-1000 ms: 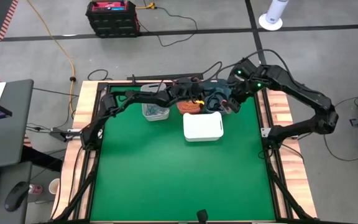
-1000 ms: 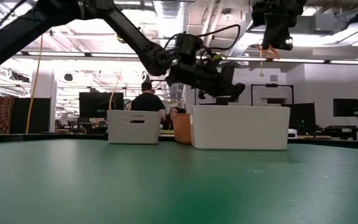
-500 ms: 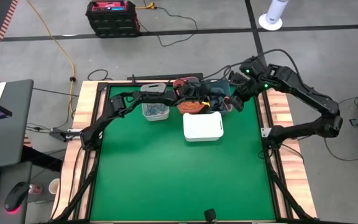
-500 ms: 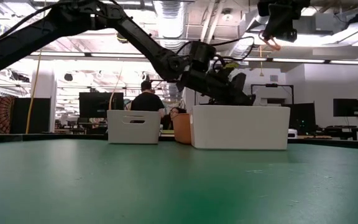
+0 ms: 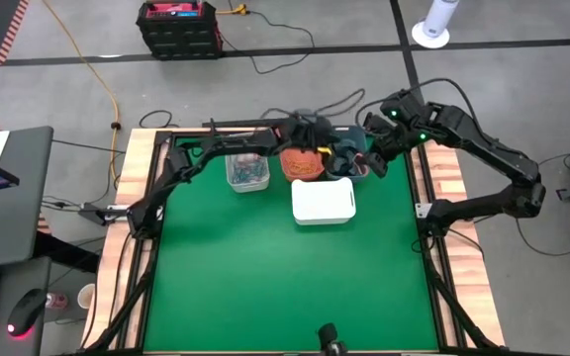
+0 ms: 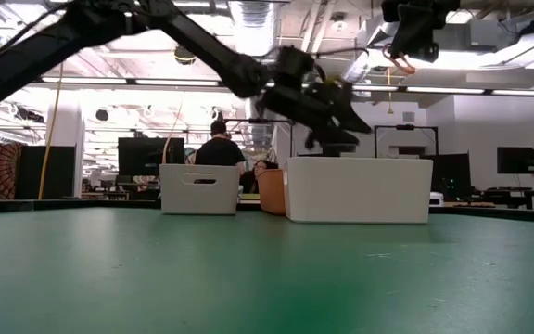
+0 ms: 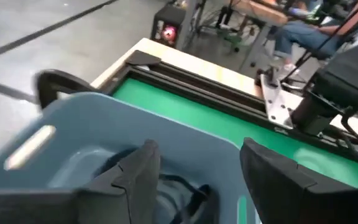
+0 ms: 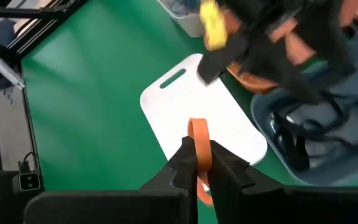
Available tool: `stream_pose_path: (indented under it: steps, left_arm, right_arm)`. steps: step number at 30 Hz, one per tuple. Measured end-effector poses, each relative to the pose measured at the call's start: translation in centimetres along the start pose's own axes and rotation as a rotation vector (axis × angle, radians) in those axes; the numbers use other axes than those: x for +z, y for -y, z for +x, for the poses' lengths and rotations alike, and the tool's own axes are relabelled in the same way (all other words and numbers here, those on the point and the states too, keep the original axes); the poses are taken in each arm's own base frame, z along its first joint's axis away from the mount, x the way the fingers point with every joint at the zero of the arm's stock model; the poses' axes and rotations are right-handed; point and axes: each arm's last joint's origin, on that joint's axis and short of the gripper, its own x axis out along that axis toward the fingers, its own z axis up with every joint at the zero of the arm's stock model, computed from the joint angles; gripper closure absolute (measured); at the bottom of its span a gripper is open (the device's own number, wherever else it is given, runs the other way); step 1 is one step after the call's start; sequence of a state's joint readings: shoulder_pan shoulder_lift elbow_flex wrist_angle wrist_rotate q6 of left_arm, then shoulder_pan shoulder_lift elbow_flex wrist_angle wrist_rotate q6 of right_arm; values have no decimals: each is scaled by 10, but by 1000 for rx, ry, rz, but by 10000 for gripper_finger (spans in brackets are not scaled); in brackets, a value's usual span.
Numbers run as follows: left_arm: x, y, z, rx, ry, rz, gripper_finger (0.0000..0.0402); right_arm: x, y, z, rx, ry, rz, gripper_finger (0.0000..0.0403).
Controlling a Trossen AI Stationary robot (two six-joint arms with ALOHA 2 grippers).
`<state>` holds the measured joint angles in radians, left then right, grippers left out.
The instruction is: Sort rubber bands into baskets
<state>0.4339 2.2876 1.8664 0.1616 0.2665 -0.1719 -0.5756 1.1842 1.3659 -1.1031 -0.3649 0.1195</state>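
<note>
White basket [image 5: 323, 201] stands nearest. Behind it in a row are the grey basket [image 5: 247, 173] with bands, the orange basket [image 5: 302, 163], and the blue basket [image 7: 92, 155] holding black bands [image 7: 179, 186]. Left gripper [image 7: 194, 168] hangs spread above the blue one. Right gripper [image 8: 197, 163] pinches an orange band [image 8: 199, 142].

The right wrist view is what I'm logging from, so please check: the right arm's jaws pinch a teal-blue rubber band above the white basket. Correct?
Not quite. The right gripper does hover above the white basket with its jaws shut on a band, but the rubber band is orange, not teal-blue, as the right wrist view shows.
</note>
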Motion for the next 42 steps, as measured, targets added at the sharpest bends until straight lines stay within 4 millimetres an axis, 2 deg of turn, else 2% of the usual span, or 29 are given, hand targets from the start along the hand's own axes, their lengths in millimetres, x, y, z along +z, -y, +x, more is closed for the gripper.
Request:
stream_pose_path:
  steps: [5,8,11,16,22,29,32,35,38,42]
  left_arm:
    - [35,-1,-40,73,-101,165,216]
    - [44,2,-61,106,-212,258,230]
    - [44,-2,-78,112,-328,282,239]
    - [30,-19,-93,81,-520,237,247]
    - [27,-29,-107,51,-603,219,260]
    - [37,-18,-128,57,-668,242,275]
    - [41,-14,-138,60,-697,240,280]
    - [41,-13,-148,75,-707,236,286]
    - [25,-9,-162,91,-697,205,292]
    - [-10,-4,-189,175,-660,165,300]
  right_arm:
    - [-1,-2,23,31,32,-61,343]
    - [-4,0,44,52,59,-67,343]
    - [-7,1,68,73,74,-76,343]
    - [-8,0,102,49,61,-107,343]
    - [-10,3,140,-25,-37,-111,343]
    - [-14,13,172,-49,-140,-56,337]
    - [-16,14,178,-28,-167,-49,313]
    - [-17,15,181,-9,-184,-42,269]
    - [-17,15,181,-9,-182,-41,213]
    - [-17,15,180,-10,-179,-18,151]
